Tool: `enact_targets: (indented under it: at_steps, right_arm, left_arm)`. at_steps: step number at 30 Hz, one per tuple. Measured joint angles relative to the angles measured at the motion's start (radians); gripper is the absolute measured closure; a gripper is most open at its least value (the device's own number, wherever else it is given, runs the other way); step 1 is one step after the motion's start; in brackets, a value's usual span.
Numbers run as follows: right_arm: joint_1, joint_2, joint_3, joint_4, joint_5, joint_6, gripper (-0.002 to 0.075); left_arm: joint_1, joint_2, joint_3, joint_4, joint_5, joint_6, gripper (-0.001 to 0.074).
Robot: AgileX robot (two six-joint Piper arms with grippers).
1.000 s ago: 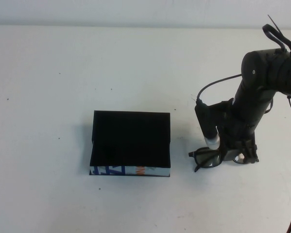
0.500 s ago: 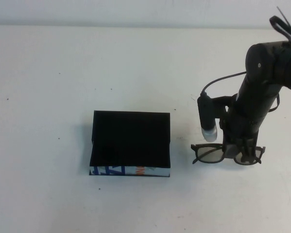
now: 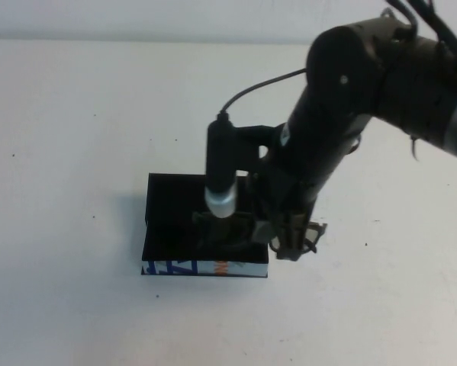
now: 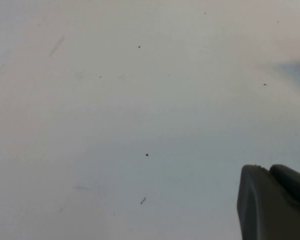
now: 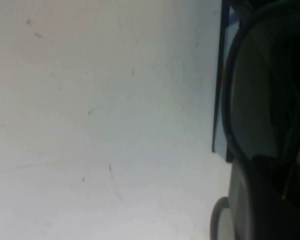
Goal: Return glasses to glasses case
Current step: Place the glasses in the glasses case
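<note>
The glasses case (image 3: 171,217) is a black box on the white table, its blue, white and orange strip (image 3: 175,268) facing the front. My right gripper (image 3: 283,242) is shut on the dark-rimmed glasses (image 3: 313,231) and holds them over the case's right front part. One end of the frame sticks out past the case's right edge; the rest is dark against the case. In the right wrist view a lens rim (image 5: 240,90) lies over the case edge (image 5: 219,100), next to a finger (image 5: 250,205). My left gripper (image 4: 270,172) shows only in the left wrist view, shut and empty over bare table.
The right arm's wrist camera (image 3: 221,187) hangs over the middle of the case. White table (image 3: 75,137) surrounds the case on all sides. The table's far edge meets a pale wall (image 3: 136,19).
My right arm has lifted the glasses from the table right of the case and carried them left, over the case's right front part. The case has not moved.
</note>
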Motion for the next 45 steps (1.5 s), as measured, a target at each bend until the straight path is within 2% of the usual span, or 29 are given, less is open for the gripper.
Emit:
enact_targets:
  at_steps: [8, 17, 45]
  right_arm:
    - [0.096, 0.204, -0.199, -0.063, 0.0, 0.094, 0.0693]
    - [0.107, 0.366, -0.347, -0.12, 0.001, 0.147, 0.0693]
    - [0.118, 0.413, -0.355, -0.119, 0.001, 0.169, 0.0693]
  left_arm:
    - [0.0, 0.0, 0.0, 0.0, 0.0, 0.0, 0.0738]
    - [0.0, 0.0, 0.0, 0.0, 0.0, 0.0, 0.0738]
    - [0.0, 0.0, 0.0, 0.0, 0.0, 0.0, 0.0738]
